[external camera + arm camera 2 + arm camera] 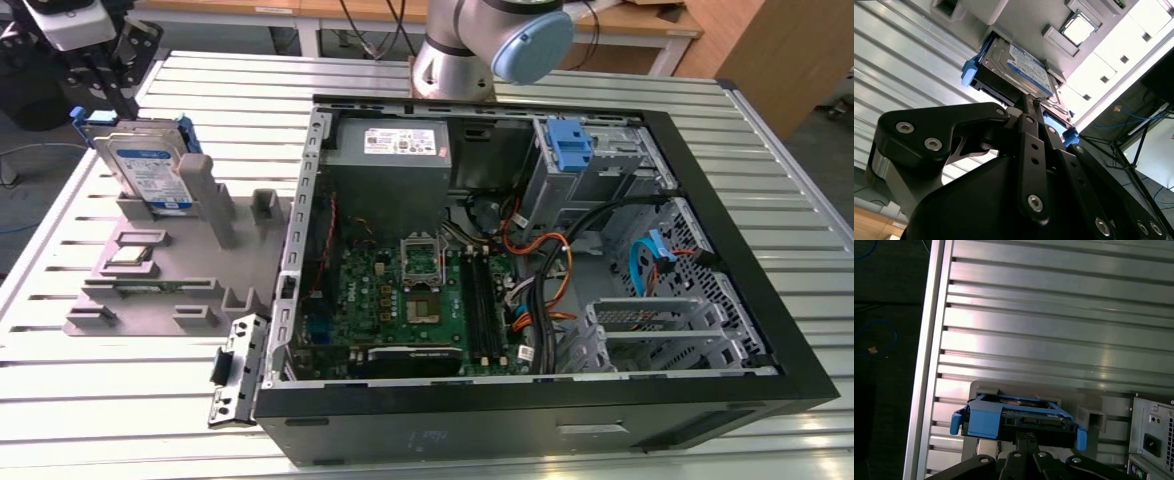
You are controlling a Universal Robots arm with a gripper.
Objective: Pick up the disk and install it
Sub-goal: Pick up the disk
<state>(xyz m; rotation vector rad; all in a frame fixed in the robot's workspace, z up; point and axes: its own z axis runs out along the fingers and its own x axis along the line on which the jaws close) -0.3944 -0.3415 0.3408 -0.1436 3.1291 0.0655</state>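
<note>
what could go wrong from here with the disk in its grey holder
The gripper sits at one narrow edge of the disk, so a hold there may be slim and it could twist or slip. The disk leans in the grey holder and might snag there. Loose cables crowd the case and could catch it.

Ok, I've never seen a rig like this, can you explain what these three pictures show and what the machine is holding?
It is a single robot arm with a gripper at its end. One picture comes from a camera standing off the arm; the two wrist views come from cameras riding on the arm, looking along the gripper. On the slatted metal table lie an open computer case and a grey holder. The disk, silver with blue rails, stands in that holder with a processor chip nearby. The gripper is right at the disk's edge; whether it grips it, I cannot tell.
</note>
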